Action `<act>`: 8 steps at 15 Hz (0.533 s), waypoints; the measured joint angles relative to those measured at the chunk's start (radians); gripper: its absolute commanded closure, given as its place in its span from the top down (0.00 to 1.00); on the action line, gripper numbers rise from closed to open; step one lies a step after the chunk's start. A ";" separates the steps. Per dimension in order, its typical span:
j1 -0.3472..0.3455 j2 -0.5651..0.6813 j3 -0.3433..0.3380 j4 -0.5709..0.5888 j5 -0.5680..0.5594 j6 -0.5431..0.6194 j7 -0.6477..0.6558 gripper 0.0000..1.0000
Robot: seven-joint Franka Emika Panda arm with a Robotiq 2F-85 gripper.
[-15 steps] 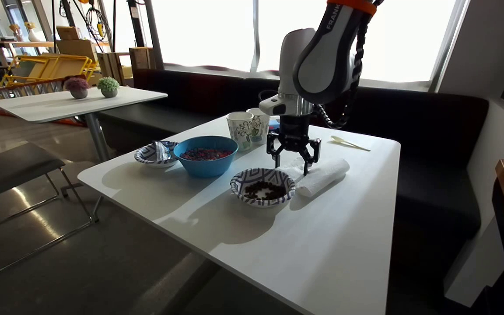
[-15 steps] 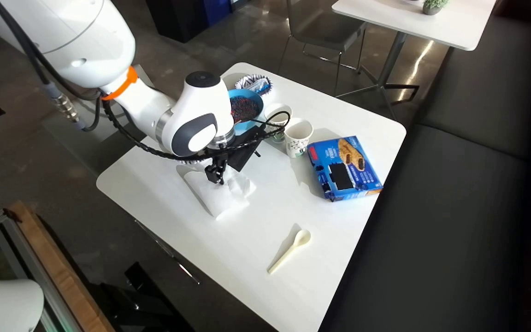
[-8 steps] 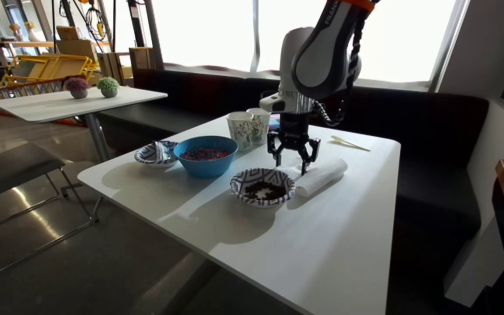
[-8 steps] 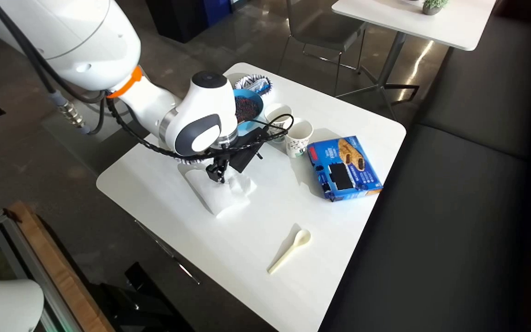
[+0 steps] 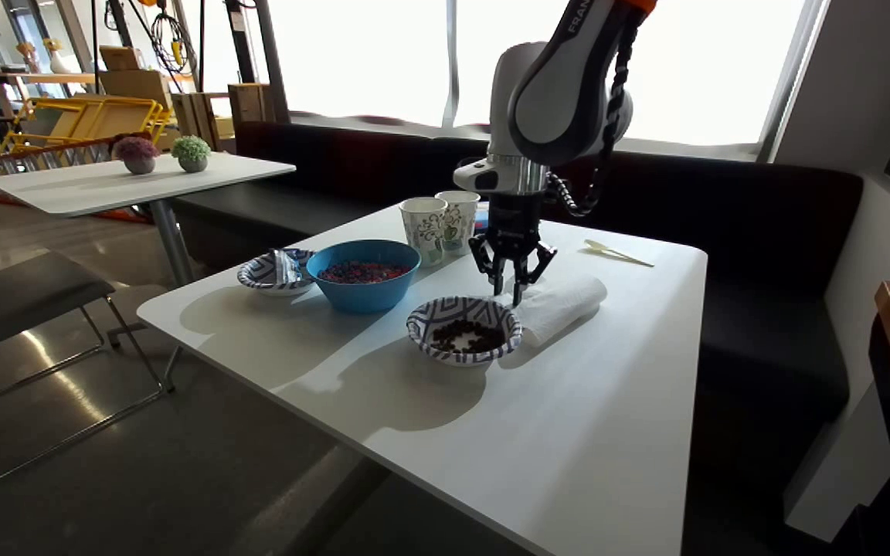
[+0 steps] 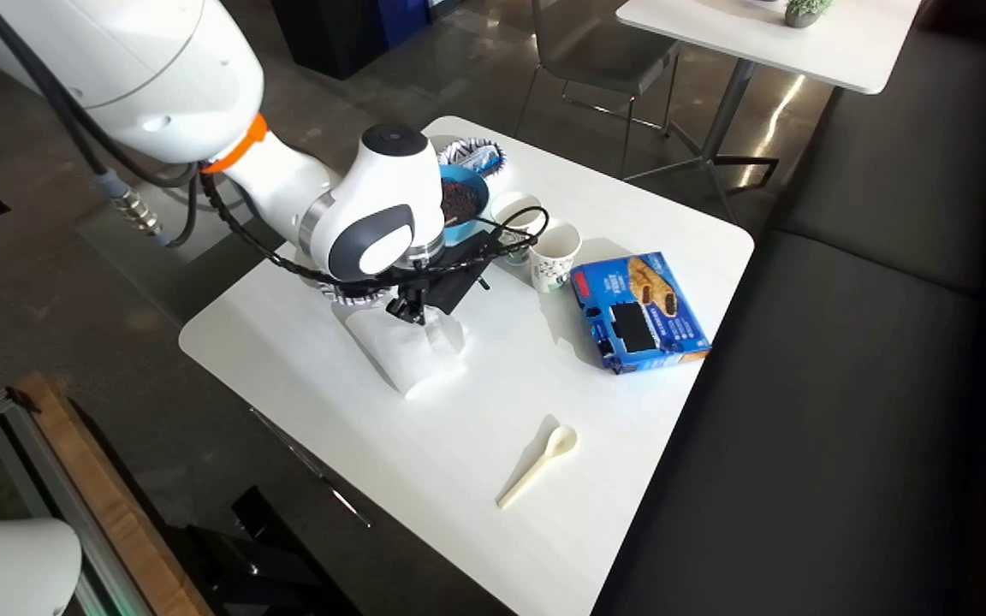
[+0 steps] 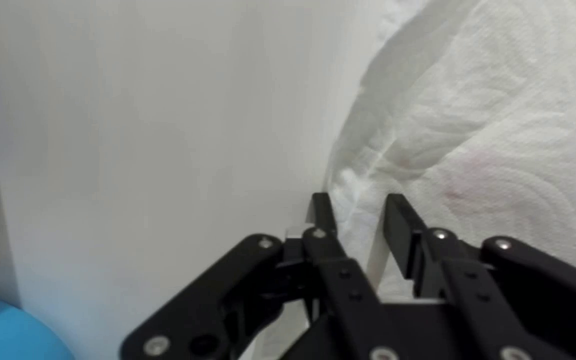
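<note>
Judging by the wrist view, treat the step in hand as a pinch on the crumpled edge of the white, embossed, loosely rolled paper towel (image 7: 508,125). Centre the black two-fingered gripper (image 7: 357,204) over that raised edge, close slowly and evenly, and avoid pressing down into the white rectangular tabletop (image 5: 615,432); probably better to gather a good fold than to nip a single layer, likely to tear or slip free. Mind, too, the navy-and-white patterned paper bowl (image 5: 423,324) of small dark bits (image 5: 491,338) (near enough to nudge by accident), just beside the towel in an exterior view, perhaps touching, hard to say. Count the gripper as narrow, with a slim gap between the jaws and white paper inside; whether squeezed or merely straddled, impossible to tell. Find the towel on the tabletop, right under the fingertips, rolled into a loose tube alongside. Looks soft and thin, quilted with curved raised lines, puckered into small creases near the fingers, faintly smudged pink on the upper face. Seems light, so apt to drag along at a careless sideways push.
</note>
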 measured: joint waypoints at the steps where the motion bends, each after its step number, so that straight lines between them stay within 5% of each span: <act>1: -0.001 0.000 0.003 0.000 0.001 -0.002 0.000 0.11; 5: -0.007 -0.002 0.011 0.001 0.006 -0.021 0.000 0.16; 8: -0.007 -0.003 0.011 0.000 0.008 -0.024 0.000 0.02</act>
